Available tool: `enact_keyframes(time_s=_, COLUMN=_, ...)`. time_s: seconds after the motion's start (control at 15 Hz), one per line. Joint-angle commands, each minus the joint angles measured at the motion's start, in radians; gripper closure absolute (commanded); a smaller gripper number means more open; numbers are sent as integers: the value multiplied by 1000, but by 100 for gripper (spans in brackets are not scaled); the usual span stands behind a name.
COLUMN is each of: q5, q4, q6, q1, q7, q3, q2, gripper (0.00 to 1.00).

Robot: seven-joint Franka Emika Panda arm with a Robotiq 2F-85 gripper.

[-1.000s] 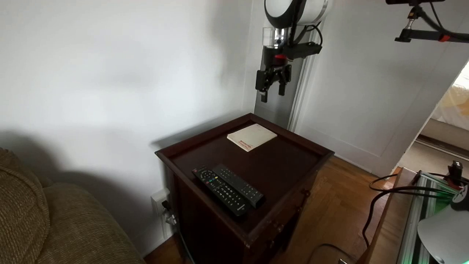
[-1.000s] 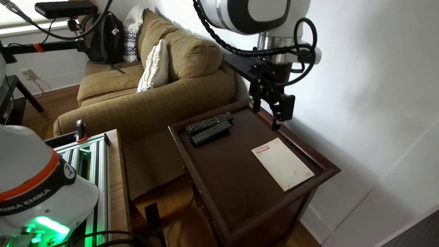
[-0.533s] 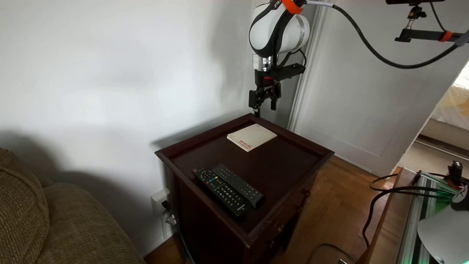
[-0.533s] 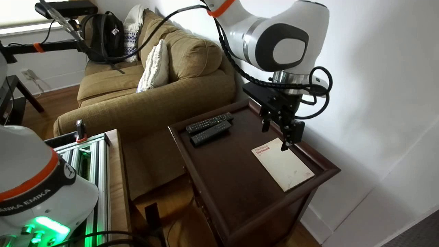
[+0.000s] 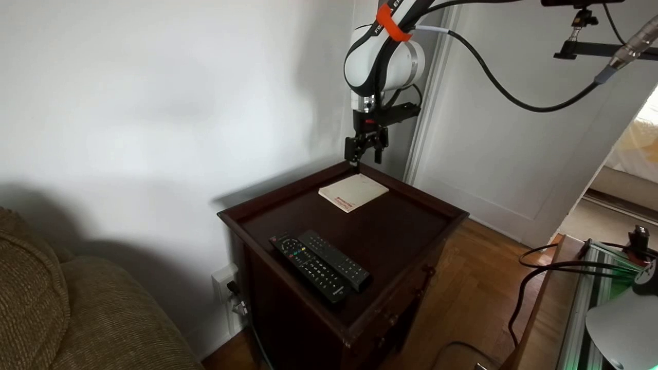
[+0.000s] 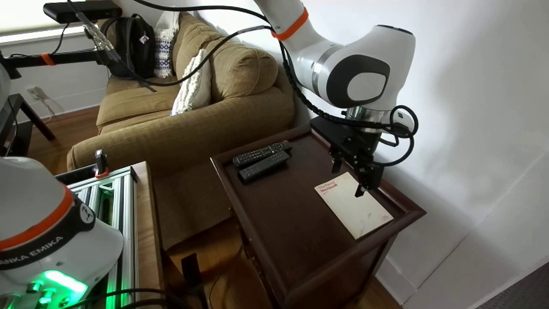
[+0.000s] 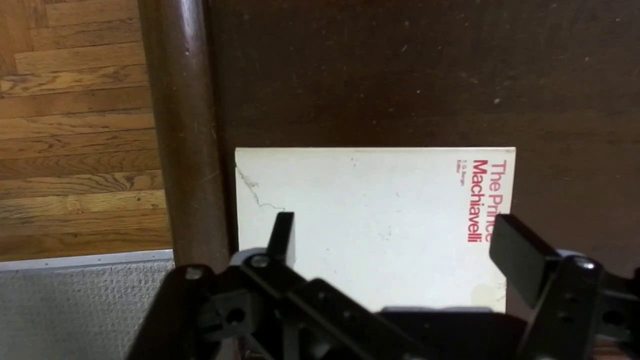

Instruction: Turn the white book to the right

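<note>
The table (image 6: 296, 223) has a raised rim (image 7: 185, 125), which likely keeps flat things from sliding off. Above, the claw (image 7: 392, 227) hangs fingers down and spread, holding nothing, lined up with the length of the book (image 7: 370, 210), probably so that both tips can press the cover and swivel it; the gap looks too narrow to grip it end to end. The book lies flat on the table beneath, just beside the rim near a corner, which could block a turn. The remotes (image 5: 308, 267) lie side by side, well apart from it, unlikely to interfere.

The arm (image 6: 358, 83) runs out at the top of both exterior views. In the wrist view the claw hides most of one long edge of the book, and a finger overlaps the end of the title (image 7: 477, 200). The tips seem clear of the cover, though contact is hard to judge.
</note>
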Motion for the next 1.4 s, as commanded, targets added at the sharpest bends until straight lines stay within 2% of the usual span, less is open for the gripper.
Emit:
enact_keyframes(time_s=0.0, q5=-29, q4=19, q6=-7, q1=8, q7=-12, q3=-12, q2=30, gripper=0)
enact_keyframes(time_s=0.4, q5=-33, q4=17, q6=66, q1=-6, q7=-58, q3=2, q2=79, gripper=0)
enact_keyframes(time_s=1.13, q5=53, q4=14, q6=325, q1=-109, q7=-172, q3=111, q2=181, gripper=0)
enact_keyframes(time_s=1.2, q5=50, q4=14, q6=344, q1=-113, q7=-177, q3=114, q2=184, gripper=22)
enact_keyframes(time_s=1.33, q5=39, q4=17, q6=366, q1=-114, q7=-181, q3=112, q2=192, gripper=32)
